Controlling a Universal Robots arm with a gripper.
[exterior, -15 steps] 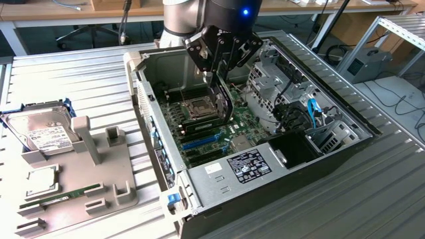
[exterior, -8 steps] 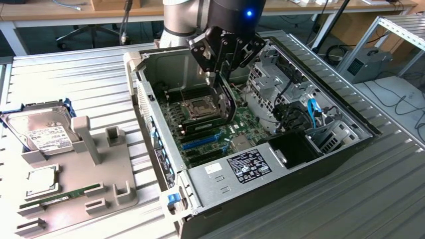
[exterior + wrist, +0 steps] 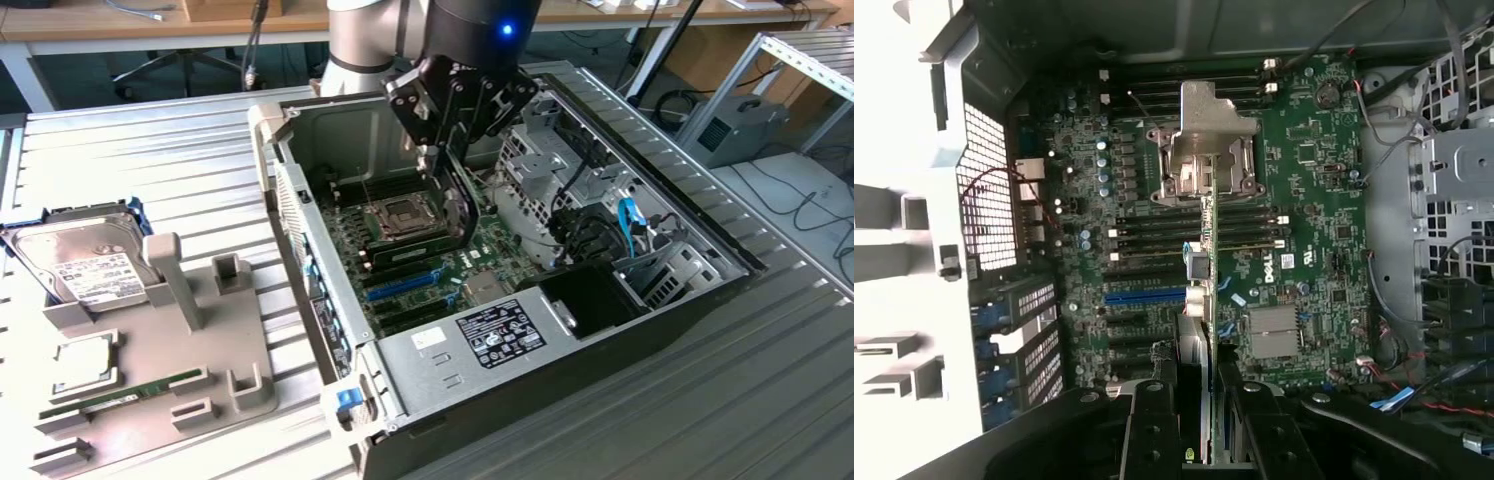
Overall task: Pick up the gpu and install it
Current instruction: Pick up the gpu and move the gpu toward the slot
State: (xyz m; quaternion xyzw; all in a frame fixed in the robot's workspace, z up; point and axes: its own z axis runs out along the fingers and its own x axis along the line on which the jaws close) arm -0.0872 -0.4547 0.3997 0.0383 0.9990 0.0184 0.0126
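The gpu (image 3: 461, 205) is a thin black card hanging upright inside the open computer case (image 3: 694, 285). My gripper (image 3: 447, 148) is shut on its upper end. It hangs above the motherboard (image 3: 501, 240), just to the right of the CPU socket (image 3: 398, 215) in the exterior view. In the wrist view the gpu (image 3: 1199, 300) shows edge-on between my two black fingers (image 3: 1154, 430), with a silver metal piece (image 3: 1209, 115) at its far end over the CPU socket (image 3: 1226, 185). The blue slots (image 3: 1144, 296) lie beside the card's edge. My gripper (image 3: 1199, 445) straddles the card.
Case walls, a drive cage (image 3: 547, 160), cables (image 3: 627, 225) and the power supply (image 3: 494, 335) crowd the motherboard. On the exterior view's left a grey fixture (image 3: 200, 340) carries a hard drive (image 3: 80, 265), a CPU chip (image 3: 83, 360) and a green memory stick (image 3: 127, 390).
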